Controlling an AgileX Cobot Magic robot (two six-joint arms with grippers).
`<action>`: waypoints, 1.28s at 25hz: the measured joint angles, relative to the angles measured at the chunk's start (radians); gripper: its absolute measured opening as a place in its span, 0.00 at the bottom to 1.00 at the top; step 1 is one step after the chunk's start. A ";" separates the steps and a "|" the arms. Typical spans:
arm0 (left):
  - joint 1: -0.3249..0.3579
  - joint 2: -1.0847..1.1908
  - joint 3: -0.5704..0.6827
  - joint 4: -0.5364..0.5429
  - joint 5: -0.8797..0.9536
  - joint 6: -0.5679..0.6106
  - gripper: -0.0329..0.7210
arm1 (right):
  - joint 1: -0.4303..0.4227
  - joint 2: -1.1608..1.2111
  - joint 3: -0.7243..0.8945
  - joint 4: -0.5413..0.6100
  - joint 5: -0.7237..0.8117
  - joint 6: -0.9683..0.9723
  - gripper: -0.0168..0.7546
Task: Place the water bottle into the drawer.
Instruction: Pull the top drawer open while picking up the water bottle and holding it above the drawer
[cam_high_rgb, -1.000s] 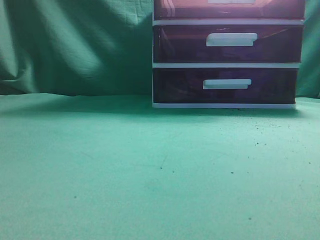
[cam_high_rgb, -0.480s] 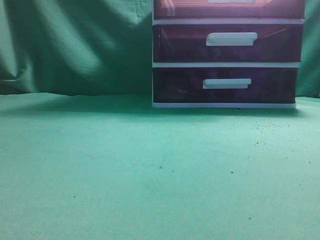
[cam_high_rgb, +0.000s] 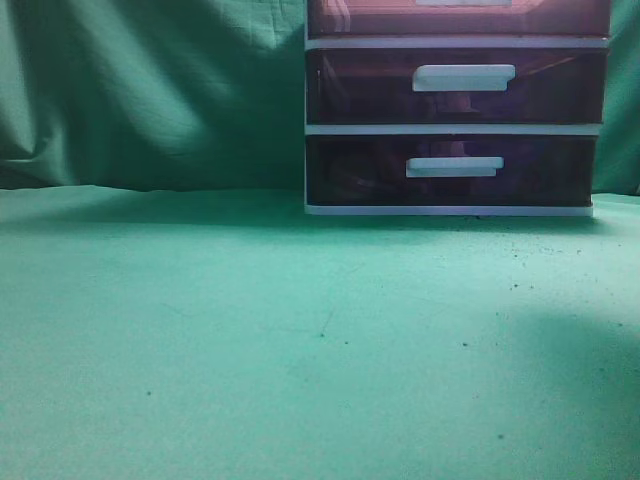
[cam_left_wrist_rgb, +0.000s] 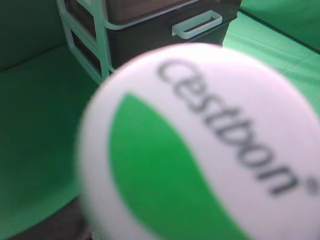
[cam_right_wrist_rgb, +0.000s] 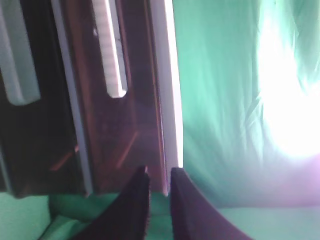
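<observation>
Water bottle (cam_left_wrist_rgb: 200, 145) cap filling left wrist view, left jaws hidden, state unclear, drawer (cam_right_wrist_rgb: 125, 95) at twelve o'clock of right gripper (cam_right_wrist_rgb: 159, 175), jaws nearly closed, empty.

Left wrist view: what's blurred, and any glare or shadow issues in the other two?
Left wrist view: the white-and-green "cestbon" bottle cap fills the frame out of focus; the white-framed drawer unit behind is sharper. Right wrist view: blown-out glare on the green cloth backdrop, right gripper dark, fingertips nearly together. Exterior view: brightly lit, with a soft shadow on the green tablecloth at lower right.
</observation>
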 joint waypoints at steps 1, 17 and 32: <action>0.000 0.002 0.000 0.000 0.000 0.000 0.45 | 0.000 0.033 0.000 -0.050 -0.059 0.021 0.20; 0.000 0.004 0.000 0.000 -0.002 0.000 0.45 | 0.040 0.341 -0.198 -0.160 -0.174 0.171 0.40; 0.000 0.004 0.000 0.050 -0.006 0.000 0.45 | 0.042 0.472 -0.345 -0.214 -0.171 0.185 0.40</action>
